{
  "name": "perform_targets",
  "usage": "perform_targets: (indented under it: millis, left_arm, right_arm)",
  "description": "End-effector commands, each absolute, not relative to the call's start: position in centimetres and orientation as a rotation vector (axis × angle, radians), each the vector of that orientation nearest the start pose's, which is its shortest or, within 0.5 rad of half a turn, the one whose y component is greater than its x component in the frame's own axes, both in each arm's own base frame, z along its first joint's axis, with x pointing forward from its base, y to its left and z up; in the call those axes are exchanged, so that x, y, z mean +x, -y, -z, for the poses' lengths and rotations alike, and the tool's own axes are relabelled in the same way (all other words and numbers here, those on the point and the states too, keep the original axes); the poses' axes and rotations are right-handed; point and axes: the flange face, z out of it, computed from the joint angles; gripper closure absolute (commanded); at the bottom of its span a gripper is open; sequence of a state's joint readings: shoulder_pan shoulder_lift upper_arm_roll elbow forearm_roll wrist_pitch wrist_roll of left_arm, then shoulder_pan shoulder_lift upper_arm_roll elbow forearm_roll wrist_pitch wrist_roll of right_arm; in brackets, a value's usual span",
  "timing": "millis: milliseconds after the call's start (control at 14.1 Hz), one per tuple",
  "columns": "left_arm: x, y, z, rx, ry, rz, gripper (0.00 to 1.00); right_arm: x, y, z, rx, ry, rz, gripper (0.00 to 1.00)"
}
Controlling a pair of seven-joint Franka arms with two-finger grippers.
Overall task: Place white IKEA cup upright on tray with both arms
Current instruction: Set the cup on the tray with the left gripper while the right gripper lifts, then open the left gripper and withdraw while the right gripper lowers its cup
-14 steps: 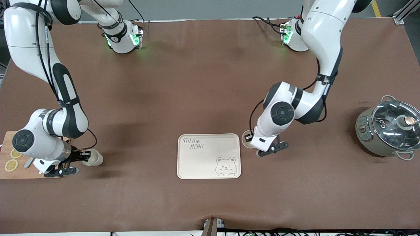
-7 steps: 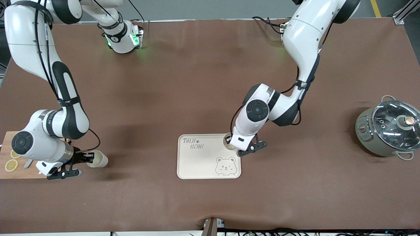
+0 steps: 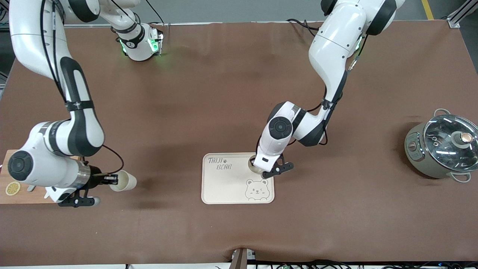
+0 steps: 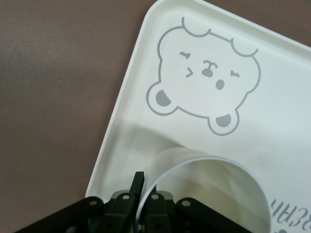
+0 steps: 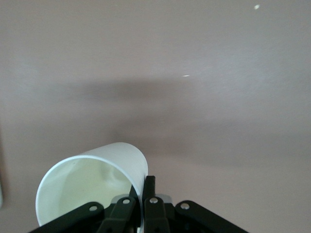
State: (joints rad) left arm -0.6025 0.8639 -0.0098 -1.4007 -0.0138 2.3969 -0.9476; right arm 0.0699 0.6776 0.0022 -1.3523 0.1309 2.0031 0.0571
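The cream tray [image 3: 227, 183] with "TAIJI BEAR" lettering and a bear face lies mid-table. My left gripper [image 3: 258, 166] is shut on the rim of a white cup [image 3: 254, 167], mouth up, over the tray's corner toward the left arm's end. I cannot tell if the cup touches the tray. In the left wrist view the cup [image 4: 214, 194] is pinched in the gripper [image 4: 145, 194] beside the tray's [image 4: 272, 136] bear drawing. My right gripper [image 3: 109, 180] is shut on the rim of a second white cup [image 3: 125, 181], held tilted sideways over bare table; the cup [image 5: 92, 189] and gripper [image 5: 142, 194] show in the right wrist view.
A wooden cutting board [image 3: 5, 168] with a lemon slice [image 3: 12, 188] lies at the right arm's end, under the right arm's wrist. A grey pot with a glass lid [image 3: 444, 147] stands at the left arm's end.
My left gripper carried its cup from beside the tray to over the tray's corner. My right gripper moved its cup away from the cutting board toward the tray.
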Motion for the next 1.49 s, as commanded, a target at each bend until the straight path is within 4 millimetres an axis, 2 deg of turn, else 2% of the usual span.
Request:
perform_targets:
  millis: [0, 71, 142, 212, 354, 566, 778, 991, 1132, 1344, 1415]
  left_arm:
    - [61.4, 43.0, -20.3, -3.184, 0.581, 0.183, 1.0]
    - [61.4, 43.0, -20.4, -3.185, 0.581, 0.185, 0.89]
    - [61.4, 43.0, -20.5, -3.185, 0.584, 0.187, 0.17]
    - [61.3, 43.2, -20.7, -3.184, 0.592, 0.193, 0.0]
    - [61.3, 43.4, -21.5, -3.159, 0.701, 0.212, 0.0]
    - [60.8, 44.1, -22.7, -3.139, 0.687, 0.237, 0.0]
    - [60.5, 43.6, -24.6, -3.098, 0.697, 0.169, 0.0]
    - [60.4, 43.3, -26.7, -3.089, 0.701, 0.135, 0.0]
    - [60.4, 42.9, -27.9, -3.078, 0.703, 0.118, 0.0]
    - [61.0, 42.0, -31.7, -3.088, 0.705, 0.164, 0.0]
    - [61.4, 41.0, -32.9, -3.084, 0.686, 0.161, 0.0]
  right_arm:
    - [71.8, -10.9, -33.4, -3.011, -0.221, -0.071, 1.0]
    - [71.5, -12.9, -33.5, -3.008, -0.269, -0.077, 1.0]
    - [71.2, -14.7, -33.5, -3.005, -0.323, -0.083, 1.0]
    - [70.8, -16.3, -33.5, -3.002, -0.378, -0.088, 1.0]
    - [70.5, -19.4, -34.5, -2.989, -0.442, -0.061, 1.0]
    - [69.8, -23.1, -34.4, -2.971, -0.518, -0.035, 1.0]
    - [69.2, -26.8, -34.4, -2.936, -0.587, 0.025, 1.0]
    - [68.8, -29.2, -33.0, -2.913, -0.623, 0.057, 1.0]
    - [68.9, -29.6, -31.7, -2.908, -0.624, 0.071, 1.0]
    - [68.6, -31.1, -29.7, -2.901, -0.622, 0.093, 1.0]
    - [68.6, -31.2, -28.8, -2.902, -0.629, 0.089, 1.0]
